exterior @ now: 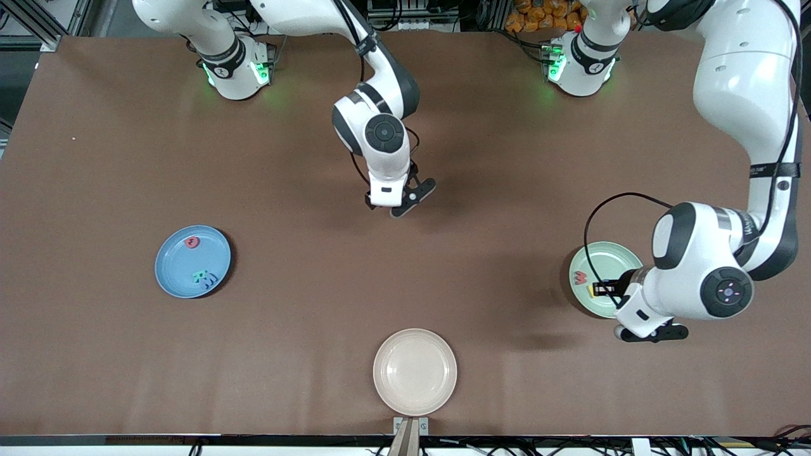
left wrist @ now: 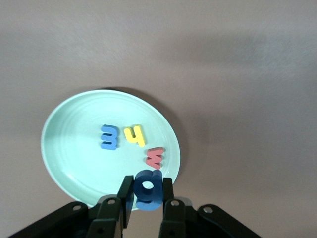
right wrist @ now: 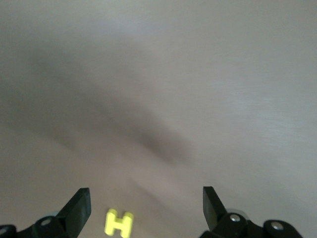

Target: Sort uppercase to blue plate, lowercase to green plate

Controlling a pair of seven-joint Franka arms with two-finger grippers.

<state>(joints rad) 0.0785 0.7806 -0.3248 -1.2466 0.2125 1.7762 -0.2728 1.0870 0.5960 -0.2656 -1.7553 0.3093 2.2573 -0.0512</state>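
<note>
My left gripper [left wrist: 147,188] is shut on a blue lowercase letter [left wrist: 148,191] over the rim of the green plate [left wrist: 74,148]. On that plate lie a blue m [left wrist: 109,137], a yellow h [left wrist: 135,135] and a red w [left wrist: 154,157]. In the front view the left arm covers part of the green plate [exterior: 608,256]. My right gripper [right wrist: 146,198] hangs open over bare table, with the yellow H [right wrist: 119,223] on the table below it. The blue plate [exterior: 180,266] holds a red Q [exterior: 191,242], a teal R [exterior: 201,276] and a blue W [exterior: 211,279].
A cream plate [exterior: 414,372] with nothing on it sits at the table edge nearest the front camera, midway between the two coloured plates. The right gripper [exterior: 399,206] hides the H in the front view.
</note>
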